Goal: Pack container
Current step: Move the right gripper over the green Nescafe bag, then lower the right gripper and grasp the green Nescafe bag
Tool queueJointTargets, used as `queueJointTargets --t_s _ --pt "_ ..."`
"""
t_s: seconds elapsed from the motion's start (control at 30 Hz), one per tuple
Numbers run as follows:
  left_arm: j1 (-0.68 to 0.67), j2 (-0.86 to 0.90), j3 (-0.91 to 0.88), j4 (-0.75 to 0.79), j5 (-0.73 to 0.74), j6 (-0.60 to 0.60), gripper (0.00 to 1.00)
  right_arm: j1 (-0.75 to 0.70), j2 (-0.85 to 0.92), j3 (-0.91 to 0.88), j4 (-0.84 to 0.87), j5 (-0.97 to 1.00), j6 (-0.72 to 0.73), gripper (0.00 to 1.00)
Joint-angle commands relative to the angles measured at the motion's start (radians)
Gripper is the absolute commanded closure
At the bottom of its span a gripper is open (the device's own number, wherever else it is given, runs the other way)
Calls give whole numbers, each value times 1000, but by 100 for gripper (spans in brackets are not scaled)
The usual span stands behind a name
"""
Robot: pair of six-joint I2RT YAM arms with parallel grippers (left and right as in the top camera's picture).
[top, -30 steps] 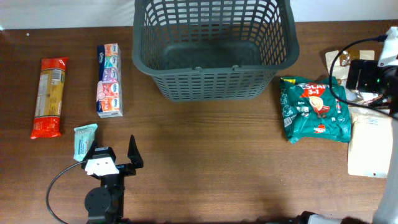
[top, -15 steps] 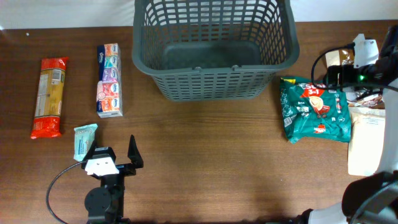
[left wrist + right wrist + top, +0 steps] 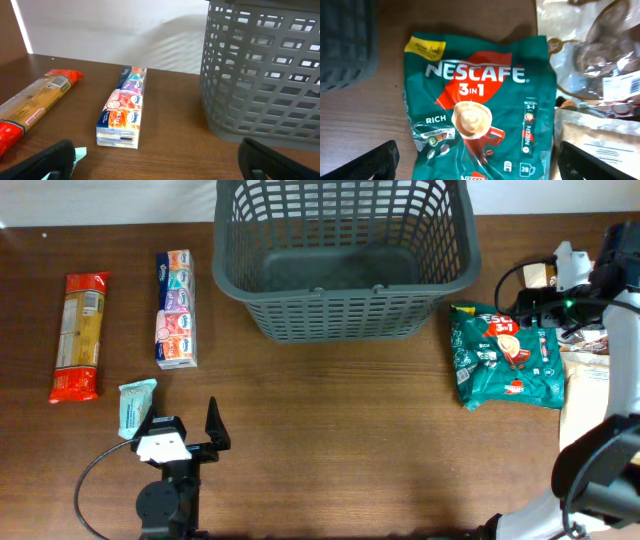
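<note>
Right gripper swung in over coffee packet; container lies left.

Tabletop open before container; coffee bag beside.

1. Right gripper has moved left from the table's right edge. It now hangs above the far right corner of the green Nescafé bag.
2. The move was stepwise: a large shift left at first, then a smaller one.
3. Right arm has swung further into view at the near right, and its links now cover more of the beige pouch.
</note>
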Motion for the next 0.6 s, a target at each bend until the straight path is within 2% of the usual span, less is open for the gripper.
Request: queueJointTargets --t_s 0.0,0.57 --pt "6 -8 -6 2 -5 -2 1 -1 29 13 0 -6 1 1" --pt "6 -8 -6 2 -5 -2 1 1 124 -39 5 91 66 1"
